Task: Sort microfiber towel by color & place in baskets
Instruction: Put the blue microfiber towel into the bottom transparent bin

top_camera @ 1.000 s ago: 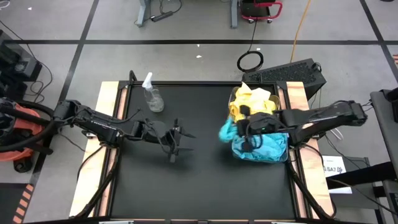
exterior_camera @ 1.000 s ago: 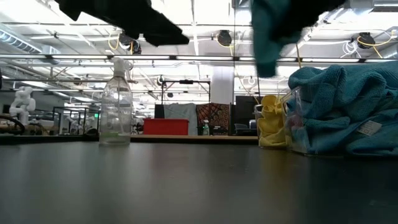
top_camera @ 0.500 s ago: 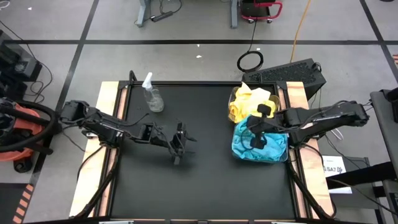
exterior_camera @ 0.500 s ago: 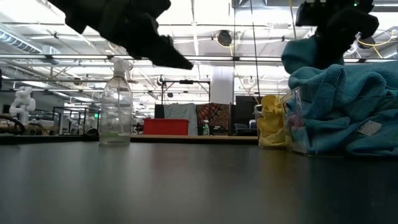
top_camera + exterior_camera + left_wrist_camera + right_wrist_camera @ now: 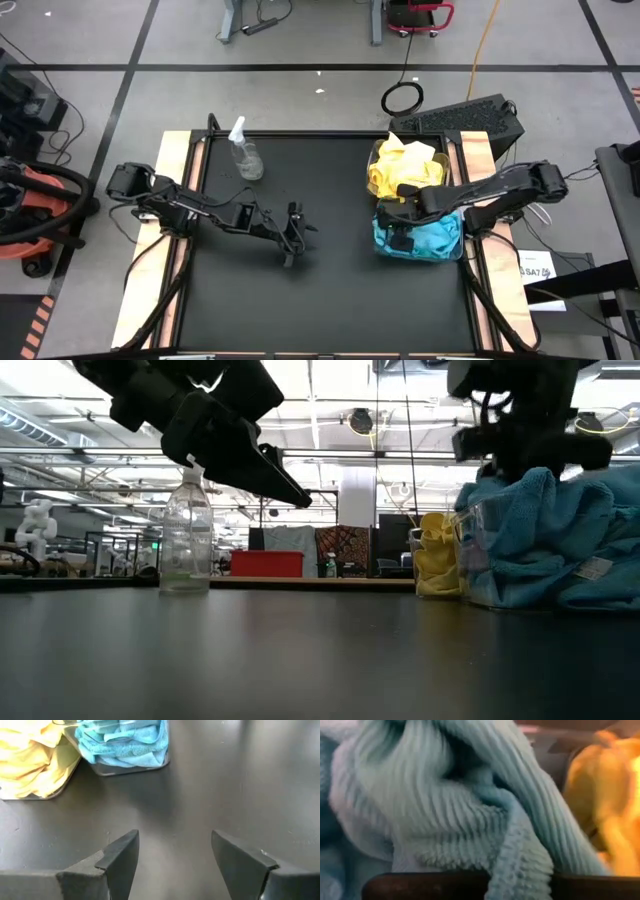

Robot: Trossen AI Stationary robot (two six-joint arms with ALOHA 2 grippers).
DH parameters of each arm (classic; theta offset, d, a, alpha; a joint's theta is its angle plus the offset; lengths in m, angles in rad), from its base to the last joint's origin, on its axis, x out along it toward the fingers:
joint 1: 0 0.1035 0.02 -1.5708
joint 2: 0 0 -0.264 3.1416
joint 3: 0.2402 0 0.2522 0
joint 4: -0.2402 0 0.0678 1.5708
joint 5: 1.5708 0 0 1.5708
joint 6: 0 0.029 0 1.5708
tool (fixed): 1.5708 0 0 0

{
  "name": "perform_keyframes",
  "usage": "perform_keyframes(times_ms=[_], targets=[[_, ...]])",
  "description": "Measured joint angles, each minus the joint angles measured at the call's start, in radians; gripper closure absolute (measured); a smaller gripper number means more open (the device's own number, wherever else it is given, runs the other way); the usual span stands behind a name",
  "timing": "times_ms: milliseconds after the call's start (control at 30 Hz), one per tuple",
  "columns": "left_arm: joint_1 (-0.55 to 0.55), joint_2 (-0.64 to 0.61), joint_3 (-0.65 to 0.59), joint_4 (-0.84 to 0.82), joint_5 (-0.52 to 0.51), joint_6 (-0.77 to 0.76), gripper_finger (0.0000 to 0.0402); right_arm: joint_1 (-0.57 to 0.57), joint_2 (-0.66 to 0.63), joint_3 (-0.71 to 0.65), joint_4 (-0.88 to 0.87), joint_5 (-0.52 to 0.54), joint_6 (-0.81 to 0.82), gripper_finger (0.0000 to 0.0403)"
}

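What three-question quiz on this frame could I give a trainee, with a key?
1. True or false: the right claw is over the basket of teal towels.
2. Which is open? A) left claw B) right claw
3. Fill in: the spray bottle stands on the table near its far ____ corner in the high view.

Key: 1 true. 2 A: its fingers stand apart over bare table, while the right claw is shut. 3 left. The yellow towels fill the other basket.
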Motion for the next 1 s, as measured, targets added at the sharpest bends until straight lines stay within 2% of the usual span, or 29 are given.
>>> perform_keyframes(times_ms=[367, 633, 867, 1000], targets=[[-0.017, 0.000, 0.000, 0.000, 0.005, -0.001, 0.0147, -0.003, 0.114, 0.002, 0.008, -0.013, -0.001, 0.0398], [-0.018, 0.000, 0.000, 0.000, 0.005, -0.001, 0.0147, -0.011, 0.116, 0.001, 0.023, -0.055, -0.001, 0.0368], [-0.019, 0.000, 0.000, 0.002, 0.005, -0.002, 0.0147, -0.033, 0.109, 0.001, 0.012, -0.094, -0.009, 0.0360], [-0.028, 0.000, 0.000, 0.002, 0.005, -0.010, 0.0147, -0.032, 0.074, -0.003, -0.019, -0.103, -0.013, 0.0328]])
